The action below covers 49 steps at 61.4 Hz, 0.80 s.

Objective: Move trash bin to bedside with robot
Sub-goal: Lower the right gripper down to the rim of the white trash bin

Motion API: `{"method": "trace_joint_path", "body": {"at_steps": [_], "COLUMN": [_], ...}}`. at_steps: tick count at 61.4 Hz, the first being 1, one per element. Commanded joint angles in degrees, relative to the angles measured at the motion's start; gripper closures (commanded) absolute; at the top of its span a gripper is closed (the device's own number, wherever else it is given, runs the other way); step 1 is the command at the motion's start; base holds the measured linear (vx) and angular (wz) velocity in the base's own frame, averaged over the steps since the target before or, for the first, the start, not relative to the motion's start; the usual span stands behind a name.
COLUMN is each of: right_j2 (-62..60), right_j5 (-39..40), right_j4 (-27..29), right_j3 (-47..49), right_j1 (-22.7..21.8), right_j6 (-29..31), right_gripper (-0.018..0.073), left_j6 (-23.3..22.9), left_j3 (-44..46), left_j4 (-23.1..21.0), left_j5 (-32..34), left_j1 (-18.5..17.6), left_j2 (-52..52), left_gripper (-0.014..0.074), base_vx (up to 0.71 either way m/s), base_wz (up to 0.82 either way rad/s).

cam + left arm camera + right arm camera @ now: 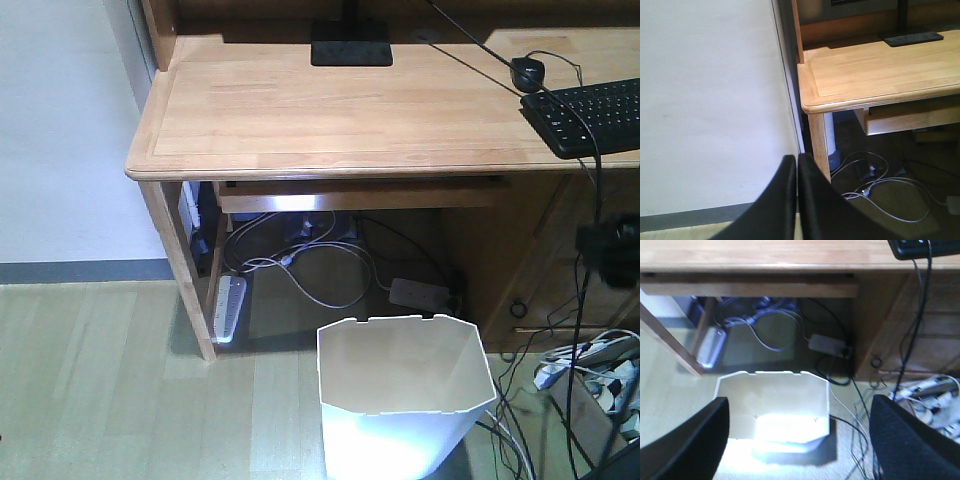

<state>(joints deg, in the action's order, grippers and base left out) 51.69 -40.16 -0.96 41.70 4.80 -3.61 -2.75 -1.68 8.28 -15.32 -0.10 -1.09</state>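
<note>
The white trash bin [405, 400] stands upright on the floor in front of the wooden desk, its notched rim up and nothing inside. In the right wrist view the trash bin [772, 395] lies below and between the two wide-apart black fingers [695, 440]. My right gripper [800, 399] is open above it, touching nothing. My left gripper [797, 157] is shut with nothing in it, pointing at the white wall beside the desk's left leg [819, 145]. The bedside is out of view.
The light wooden desk [330, 110] carries a black keyboard [590, 115], a mouse [527, 72] and a monitor base [350, 45]. Under it lie power strips [228, 308] and tangled cables [320, 270]. More cables and a bag [590, 375] crowd the floor right of the bin.
</note>
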Motion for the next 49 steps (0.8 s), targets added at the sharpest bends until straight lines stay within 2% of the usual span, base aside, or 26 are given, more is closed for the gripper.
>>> {"method": "trace_joint_path", "body": {"at_steps": [1,15,22,26,29,36,41,49], "right_j2": [6.6,22.9,31.5,36.1,39.5,46.4,51.3,58.9], "right_j5": [1.7,1.6,1.5,1.5,1.5,3.3,6.0,12.5], "right_j4": [-2.0,-1.9,0.6,4.0,8.8,15.6,16.4,16.0], "right_j3": [6.5,13.4,15.8,16.5,17.0,17.3,17.3,17.3], "right_j1": [-0.1,-0.2,-3.2,-6.5,-9.0,-12.6,-13.3,-13.2], "right_j6": [-1.1,0.3,1.7,4.2,8.3,16.5,20.2,22.6], "right_gripper": [0.0003,0.0003,0.0003,0.0003,0.0004,0.0017,0.0024,0.0026], "left_j6": [-0.5,-0.5,-0.5,-0.5,-0.5,-0.5,-0.5,-0.5], "left_j3": [-1.7,-1.7,-1.7,-1.7,-1.7,-1.7,-1.7,-1.7], "left_j4": [-0.2,-0.2,-0.2,-0.2,-0.2,-0.2,-0.2,-0.2], "left_j5": [4.2,4.2,4.2,4.2,4.2,4.2,4.2,4.2], "left_j1": [-0.4,-0.4,-0.4,-0.4,-0.4,-0.4,-0.4,-0.4], "left_j2": [-0.5,-0.5,-0.5,-0.5,-0.5,-0.5,-0.5,-0.5], "left_gripper": [0.0602,0.0602,0.0602,0.0602,0.0602,0.0602,0.0602,0.0602], "base_vx": [0.0,0.0,0.0,0.0,0.0,0.0,0.0,0.0], "base_wz": [0.0,0.0,0.0,0.0,0.0,0.0,0.0,0.0]}}
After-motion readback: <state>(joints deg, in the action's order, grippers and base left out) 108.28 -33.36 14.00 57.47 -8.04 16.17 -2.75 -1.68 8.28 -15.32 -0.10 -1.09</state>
